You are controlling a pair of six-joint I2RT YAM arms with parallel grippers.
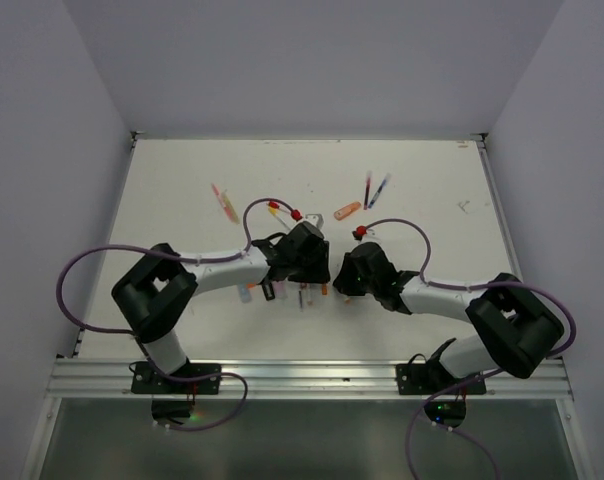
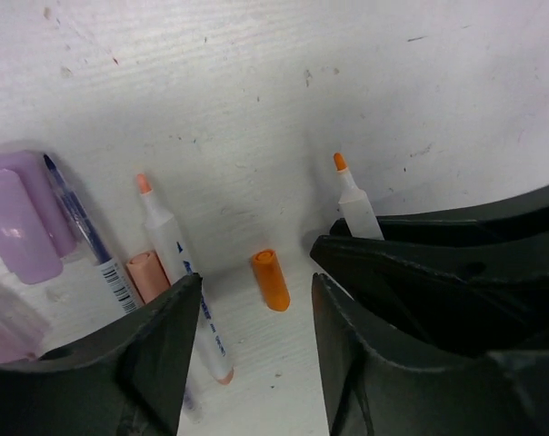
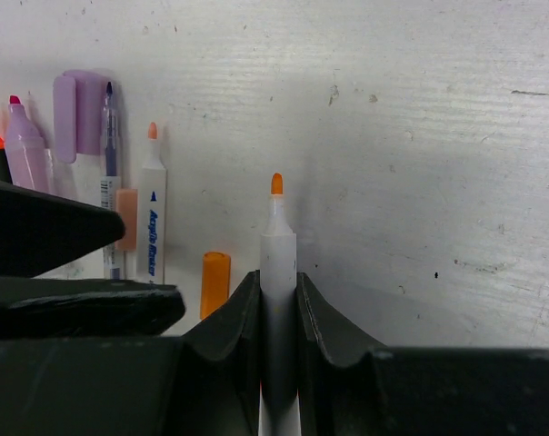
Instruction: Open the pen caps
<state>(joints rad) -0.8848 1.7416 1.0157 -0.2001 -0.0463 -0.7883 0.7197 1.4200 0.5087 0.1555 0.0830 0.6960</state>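
soft even light from above, bright white counter [image 1: 412,190], no hard glare. top view sharp, small items tiny, walls [image 1: 52,120] splay at edges. wrist views dimmer and greyish, broad soft shadow ahead of left pincer [image 2: 254,291] and right pincer [image 3: 276,282]. near fingers [image 2: 156,363] dark, slightly blurred; pen [image 3: 276,236] tip crisp, counter scuffs readable.

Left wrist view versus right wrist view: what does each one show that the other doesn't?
Only the left wrist view: the left claw open and empty, the loose orange cap lying on the table in line with its gap.
Only the right wrist view: the dark pink tip of a purple highlighter at far left.
Both: that cap, the right claw shut on the barrel of the orange-tipped marker with its tip bare, a peach-tipped marker and a blue pen.
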